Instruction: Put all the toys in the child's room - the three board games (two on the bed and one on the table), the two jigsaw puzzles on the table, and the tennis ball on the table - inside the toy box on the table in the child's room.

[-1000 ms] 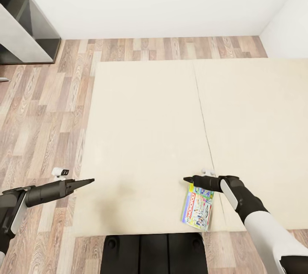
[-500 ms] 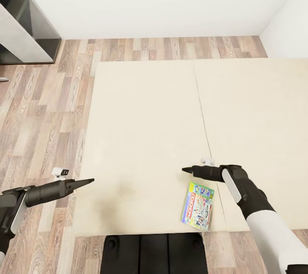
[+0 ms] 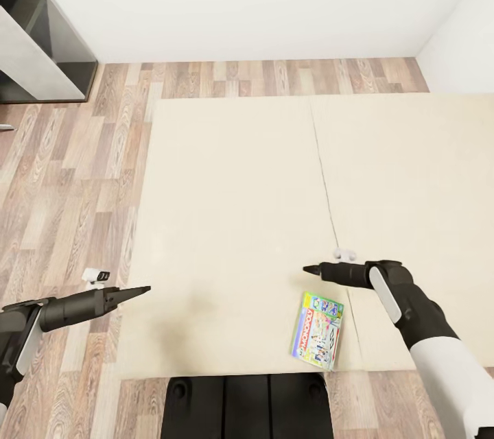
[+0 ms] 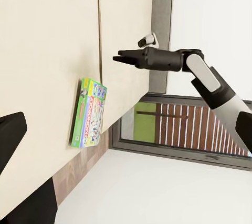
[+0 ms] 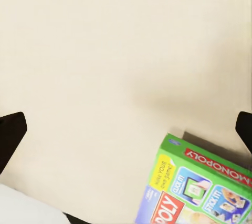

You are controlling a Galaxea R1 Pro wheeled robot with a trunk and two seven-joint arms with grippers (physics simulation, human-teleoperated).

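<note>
Partly cropped, board game [image 5: 197, 187] on bed [image 5: 105, 50]

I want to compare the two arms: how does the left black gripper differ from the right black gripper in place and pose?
The left black gripper hangs at the beige bed's left edge; the right black gripper hangs over the mattress, beyond the green board game box. The left points right, the right points left. Both hold nothing.

home bedroom | wide beige bed [image 3: 233, 206] | wood-plank floor [image 3: 68, 171] | white walls [image 3: 247, 0] | board game [image 3: 317, 330] lying on mattress
</note>
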